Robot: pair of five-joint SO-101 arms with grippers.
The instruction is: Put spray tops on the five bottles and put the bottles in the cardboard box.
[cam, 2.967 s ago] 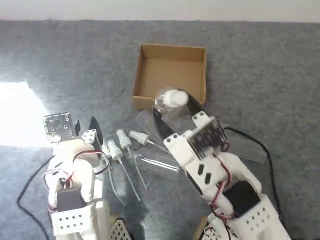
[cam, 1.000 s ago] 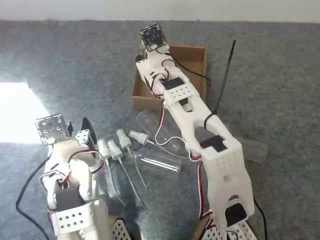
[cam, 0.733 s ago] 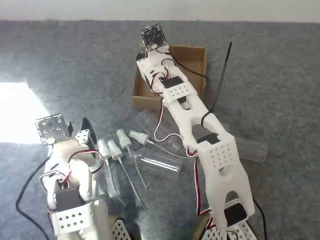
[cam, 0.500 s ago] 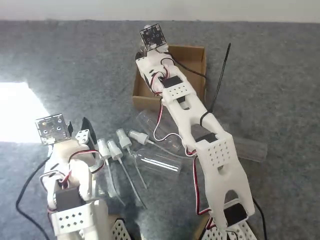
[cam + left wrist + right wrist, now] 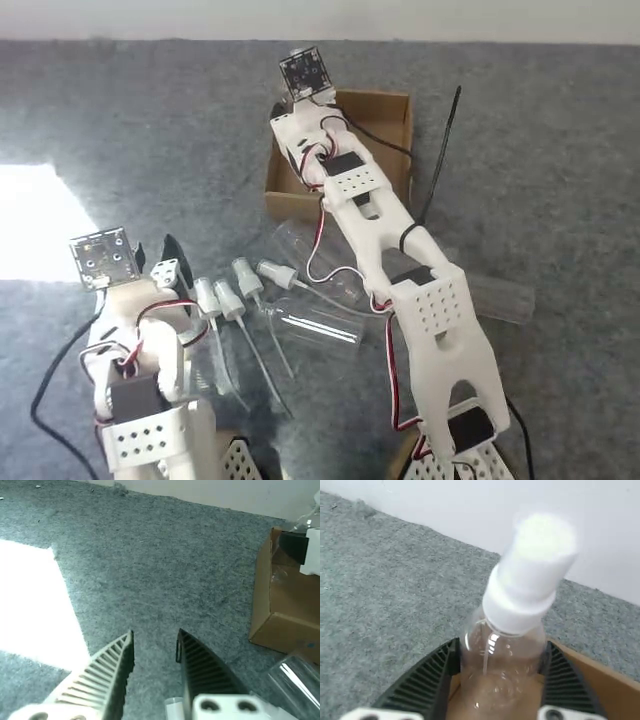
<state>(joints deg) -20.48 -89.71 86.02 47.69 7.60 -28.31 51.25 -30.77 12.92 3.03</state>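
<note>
My right gripper (image 5: 500,680) is opening around a clear bottle (image 5: 501,655) with a white spray top (image 5: 532,575) fitted. The bottle stands upright inside the far left part of the cardboard box (image 5: 386,103), its base below the rim (image 5: 600,685). My left gripper (image 5: 154,640) hovers open and empty above the carpet at the near left (image 5: 170,258). Several loose spray tops (image 5: 228,298) with long tubes lie between the arms. Uncapped clear bottles lie on their sides nearby: one (image 5: 318,328) by the tops, another (image 5: 300,242) in front of the box.
A third clear bottle (image 5: 500,296) lies to the right of the right arm (image 5: 380,220). A bright patch of light (image 5: 30,225) covers the grey carpet at the left. The box (image 5: 287,607) stands off to one side of the left gripper, with a bottle end (image 5: 295,675) near it.
The right arm has stretched out from in front of the box and carried the capped bottle into the box's far left part, hardly moving in the last second. The left arm barely shifted.
</note>
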